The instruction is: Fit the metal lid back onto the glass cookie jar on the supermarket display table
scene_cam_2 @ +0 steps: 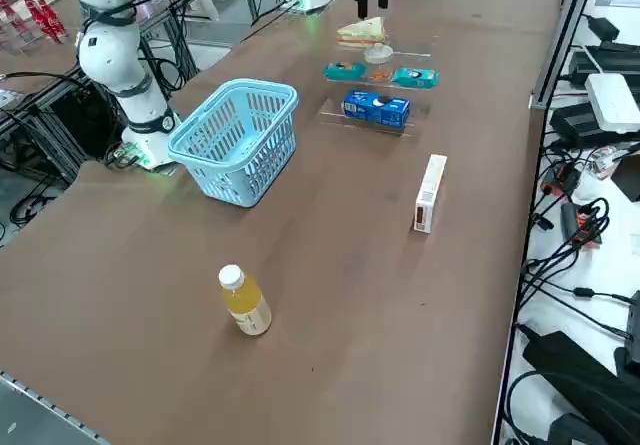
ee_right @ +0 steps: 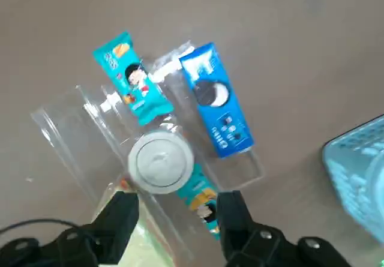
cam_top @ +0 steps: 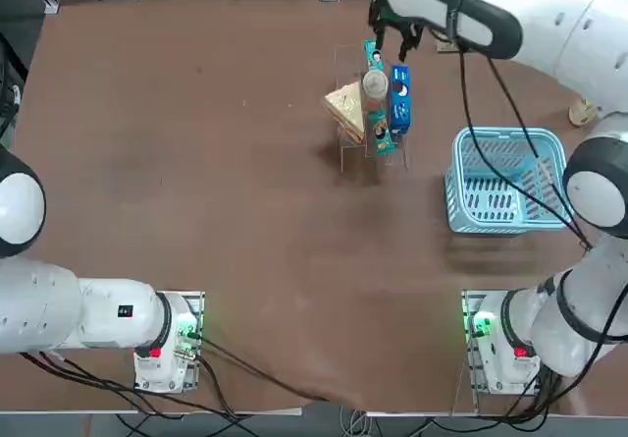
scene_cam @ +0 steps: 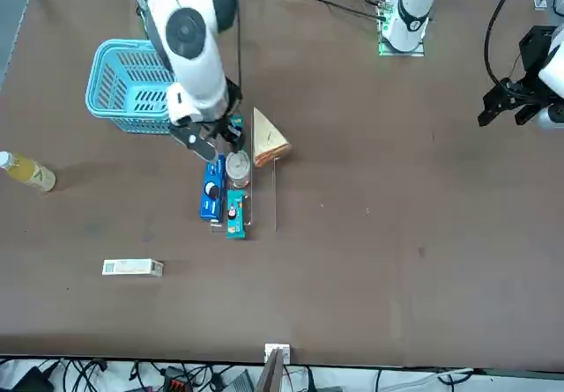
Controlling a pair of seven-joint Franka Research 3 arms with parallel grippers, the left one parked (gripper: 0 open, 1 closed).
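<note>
Lid [ee_right: 161, 161] is seen seated on jar [cam_top: 374, 85]; right end effector [ee_right: 178, 221] released, empty, above it; task judged essentially done.

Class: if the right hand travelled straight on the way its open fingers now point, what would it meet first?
Probably the round silvery metal lid sitting on the clear glass jar; the right hand hangs empty above it, though depth is uncertain.

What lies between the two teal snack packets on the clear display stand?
The glass cookie jar, metal lid on it, stands between the two teal packets in the wrist view; the right gripper, open, hovers nearby.
</note>
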